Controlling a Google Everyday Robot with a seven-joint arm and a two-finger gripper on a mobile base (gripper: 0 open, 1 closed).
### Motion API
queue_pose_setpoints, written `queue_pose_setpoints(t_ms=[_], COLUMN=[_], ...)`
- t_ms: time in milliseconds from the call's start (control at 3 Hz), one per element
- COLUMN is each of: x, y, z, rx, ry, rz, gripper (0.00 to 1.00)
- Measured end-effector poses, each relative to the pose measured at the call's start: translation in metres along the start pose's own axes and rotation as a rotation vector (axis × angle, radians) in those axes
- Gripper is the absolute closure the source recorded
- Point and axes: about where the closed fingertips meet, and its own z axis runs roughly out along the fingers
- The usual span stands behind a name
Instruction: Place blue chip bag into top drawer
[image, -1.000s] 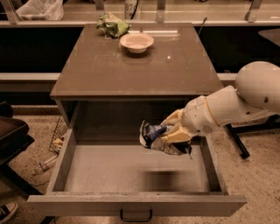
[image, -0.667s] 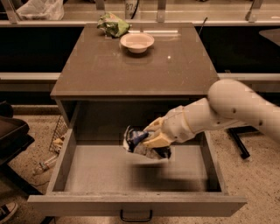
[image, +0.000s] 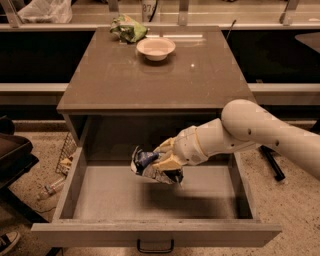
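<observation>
I have the gripper (image: 161, 162) low at the centre of my view. Well beyond the jaws, on the brown tabletop (image: 110, 80), a white bowl (image: 156, 48) stands upright. A green wrinkled bag (image: 128, 28) lies near it, further back and to the left. Left of the jaws, on the speckled floor (image: 295, 200), I see a wire basket (image: 66, 155) and a clear bottle (image: 50, 187) on its side, with a dark chair (image: 12, 155) further left.
</observation>
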Motion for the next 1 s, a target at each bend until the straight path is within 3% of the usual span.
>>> queue_pose_setpoints(t_ms=[1000], x=[-0.0019], y=[0.0023], z=[0.0043], rx=[-0.010], ry=[-0.001], rz=[-0.004], gripper=[0.13])
